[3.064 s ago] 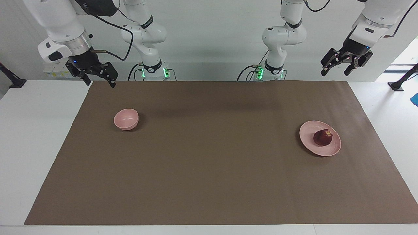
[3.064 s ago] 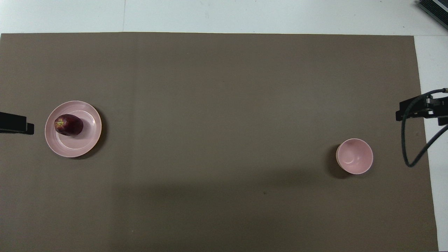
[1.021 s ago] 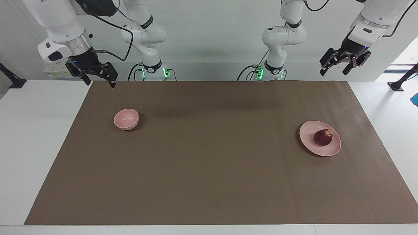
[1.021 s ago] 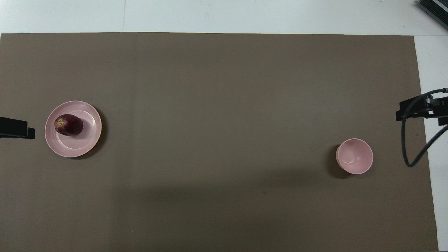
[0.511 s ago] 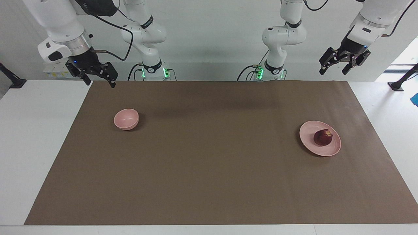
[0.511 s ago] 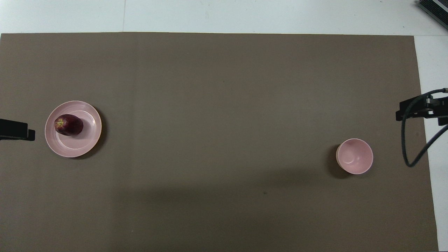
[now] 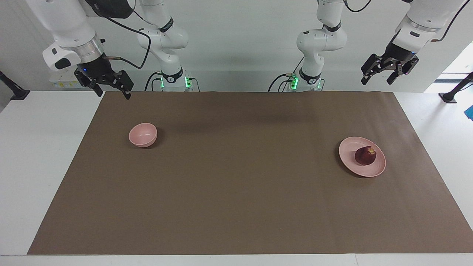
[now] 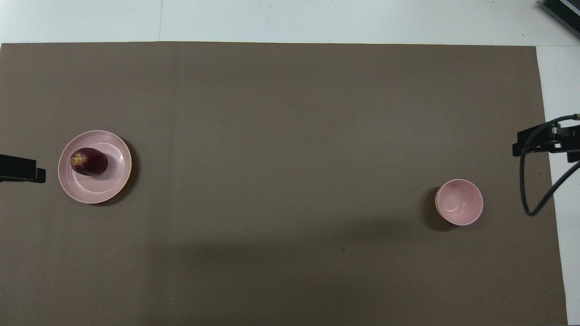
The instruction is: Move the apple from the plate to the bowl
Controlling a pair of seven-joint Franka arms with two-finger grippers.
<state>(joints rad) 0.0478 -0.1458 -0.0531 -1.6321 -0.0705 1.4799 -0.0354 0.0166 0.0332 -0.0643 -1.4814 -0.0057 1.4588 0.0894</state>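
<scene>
The dark red apple (image 7: 365, 155) lies on the flat pink plate (image 7: 349, 146) toward the left arm's end of the table; both show in the overhead view, the apple (image 8: 89, 161) on the plate (image 8: 97, 192). The small pink bowl (image 7: 142, 135) stands empty toward the right arm's end, also in the overhead view (image 8: 458, 202). My left gripper (image 7: 377, 80) hangs open and empty high in the air, clear of the plate; its tip (image 8: 27, 168) shows beside the plate. My right gripper (image 7: 114, 95) (image 8: 539, 142) waits open and empty, raised off to the side of the bowl.
A brown mat (image 7: 236, 192) covers most of the white table (image 7: 37, 147). Both arm bases stand at the robots' edge of the table. A black cable (image 8: 528, 181) hangs from the right arm near the bowl.
My left gripper has stayed in about the same place. The apple, plate, bowl and right arm have not moved.
</scene>
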